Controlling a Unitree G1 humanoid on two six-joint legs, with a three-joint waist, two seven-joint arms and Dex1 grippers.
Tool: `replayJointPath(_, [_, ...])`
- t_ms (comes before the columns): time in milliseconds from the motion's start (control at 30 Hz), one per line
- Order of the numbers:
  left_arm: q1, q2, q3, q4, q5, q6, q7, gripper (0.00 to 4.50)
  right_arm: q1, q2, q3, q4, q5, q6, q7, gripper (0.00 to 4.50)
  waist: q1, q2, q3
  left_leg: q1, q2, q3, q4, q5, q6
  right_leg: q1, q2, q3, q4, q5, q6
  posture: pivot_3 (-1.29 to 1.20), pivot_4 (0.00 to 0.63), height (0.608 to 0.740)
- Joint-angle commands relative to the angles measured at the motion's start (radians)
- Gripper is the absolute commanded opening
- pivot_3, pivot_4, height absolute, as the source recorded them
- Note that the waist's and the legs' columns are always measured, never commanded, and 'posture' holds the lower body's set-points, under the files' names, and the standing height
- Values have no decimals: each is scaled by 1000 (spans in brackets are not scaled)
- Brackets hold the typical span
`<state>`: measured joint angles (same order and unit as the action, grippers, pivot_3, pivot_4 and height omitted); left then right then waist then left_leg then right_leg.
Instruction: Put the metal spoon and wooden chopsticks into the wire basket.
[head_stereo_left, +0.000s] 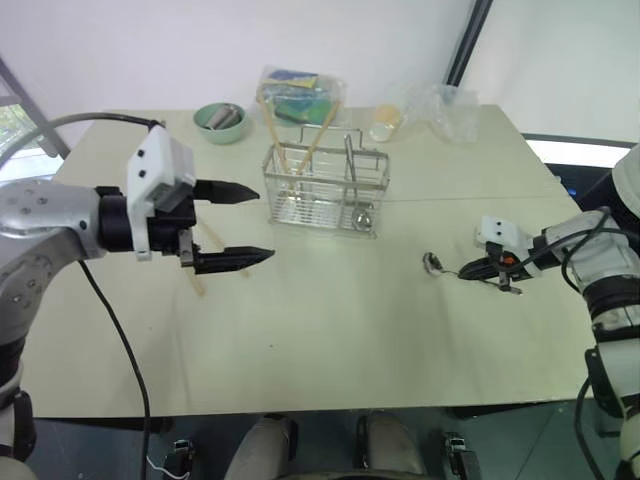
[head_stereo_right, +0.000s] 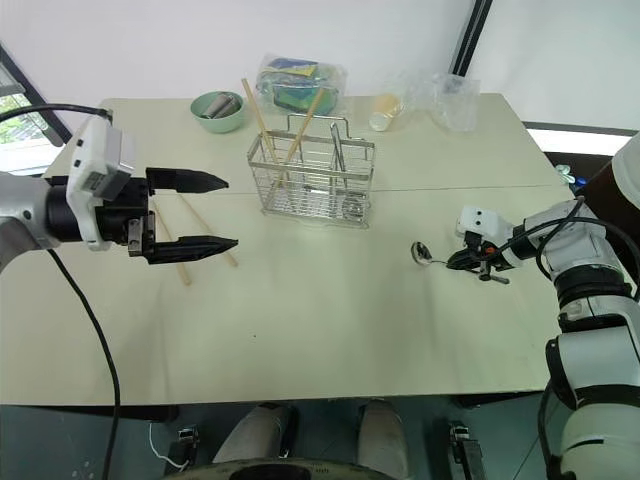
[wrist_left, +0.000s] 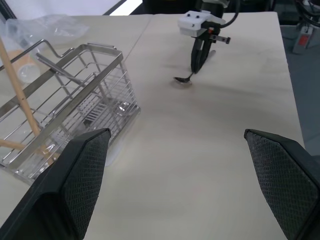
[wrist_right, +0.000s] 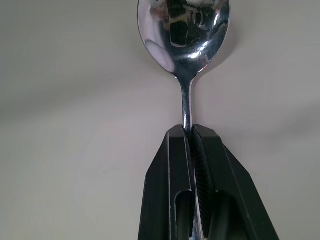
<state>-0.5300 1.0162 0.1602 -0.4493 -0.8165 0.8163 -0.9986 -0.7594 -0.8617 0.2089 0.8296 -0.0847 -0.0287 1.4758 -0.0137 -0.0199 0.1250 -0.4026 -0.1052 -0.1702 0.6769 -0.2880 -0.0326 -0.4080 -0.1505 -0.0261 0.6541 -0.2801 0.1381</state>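
From where I stand, the left gripper (head_stereo_left: 232, 224) hangs above the table (head_stereo_left: 330, 340) with its two fingers spread wide and nothing between them. Under it a pair of wooden chopsticks (head_stereo_right: 200, 242) lies flat on the tabletop, long axes running diagonally from near the basket's left end back toward the robot. The wire basket (head_stereo_left: 325, 190) sits mid-table with two more chopsticks (head_stereo_left: 300, 140) leaning upright in its left compartments. Further right, the metal spoon (wrist_right: 186, 45) rests on the table, bowl pointing left toward the basket, handle running right into the right gripper (wrist_right: 192, 131), whose fingers are pinched tight on the handle just behind the bowl. The grip looks narrow, so I judge the lift should go slowly and straight up, then tip the spoon handle-down before lowering it into a free compartment.
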Motion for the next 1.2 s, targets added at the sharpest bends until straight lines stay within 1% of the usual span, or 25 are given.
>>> replayJointPath(33, [-37, -5, 19, 21, 17, -26, 12, 4500, 75, -13, -100, -303, 184, 103, 87, 55, 1, 1, 0, 0, 0, 0, 0, 0, 0, 0, 0, 0, 0, 0, 0, 0, 150, 643])
replayJointPath(100, [-39, -7, 20, 28, 22, -30, 15, 4500, 128, -16, -133, -454, 250, 185, 83, 55, 1, 1, 1, -1, 0, 0, 0, 0, 0, -1, 0, 0, 0, 0, 1, 0, 150, 643])
replayJointPath(167, [-45, -11, 17, 42, 36, -40, 17, 4500, 178, -3, -188, -656, 367, 324, 51, 55, 1, 1, 1, -1, 0, 0, 0, 0, 0, -1, -1, 0, 0, 0, 0, 0, 150, 643])
replayJointPath(233, [-49, -12, 15, 55, 47, -50, 15, 4500, 201, 11, -230, -796, 460, 448, 11, 55, 2, 0, 0, -1, 0, -1, 0, 0, 0, -1, -1, 0, 0, 0, 0, 0, 150, 643])
replayJointPath(333, [-62, -19, 9, 73, 62, -59, 11, 4500, 142, 78, -304, -933, 616, 662, -137, 55, 3, 0, 0, -1, 0, -1, 0, 0, 0, 0, -1, 0, 0, 0, 0, 0, 150, 643])
replayJointPath(400, [-74, -25, 1, 88, 71, -68, 10, 4500, 54, 167, -342, -967, 676, 746, -286, 55, 3, 0, 0, -1, 0, -1, 1, 0, 0, -1, -1, 0, -1, 0, -2, 0, 150, 643])
replayJointPath(467, [-87, -35, -9, 102, 83, -77, 11, 4500, -57, 281, -371, -946, 694, 788, -463, 55, 2, 0, 0, 0, 1, -1, 1, 0, 0, -1, -1, 1, 0, 0, -5, 0, 150, 643])
replayJointPath(533, [-96, -43, -14, 110, 92, -81, 9, 4500, -131, 357, -384, -910, 686, 804, -585, 55, 3, 0, 0, 0, 2, -1, 1, 0, 0, -1, 0, 1, 0, 1, -7, 0, 150, 643])
replayJointPath(600, [-107, -52, -19, 116, 98, -85, 11, 4500, -200, 434, -380, -840, 638, 766, -711, 55, 4, 0, 0, 1, 2, -3, 0, 0, 0, -5, 1, 0, 1, 2, -4, 0, 150, 643])
replayJointPath(667, [-113, -58, -20, 120, 103, -86, 13, 4500, -234, 475, -368, -784, 594, 717, -783, 55, 5, -2, -1, 0, 0, -3, 0, 0, 0, -7, 1, 0, 3, 3, -4, 0, 150, 643])
replayJointPath(700, [-117, -63, -18, 121, 103, -84, 17, 4500, -250, 498, -360, -738, 563, 675, -821, 55, 4, -3, -2, -1, -1, -3, 0, 1, 0, -9, 0, 0, 9, 3, -4, 0, 150, 643])
replayJointPath(800, [-120, -70, -10, 119, 105, -79, 27, 4500, -282, 551, -337, -605, 493, 548, -884, 55, 1, -5, -3, -6, -3, -3, 2, 1, 0, -17, -1, 0, 13, 6, -8, 0, 150, 643])
replayJointPath(967, [-108, -68, 11, 102, 101, -68, 43, 4500, -264, 578, -298, -451, 413, 383, -876, 55, -7, -6, -4, -6, -2, -1, 2, 1, 0, -18, 0, 0, 13, 6, -9, 0, 150, 643])
replayJointPath(1100, [-104, -66, 29, 91, 91, -57, 64, 4500, -242, 582, -288, -362, 377, 313, -880, 1415, -8, -6, -4, -6, -1, 0, 2, 1, 0, -19, 1, 0, 13, 6, -9, 0, 150, 643])
replayJointPath(1200, [-100, -65, 38, 88, 88, -51, 74, 4500, -237, 584, -284, -358, 364, 304, -889, 3050, -8, -6, -4, -5, -1, -1, 2, 1, 0, -19, 1, 0, 13, 6, -9, 0, 150, 643])
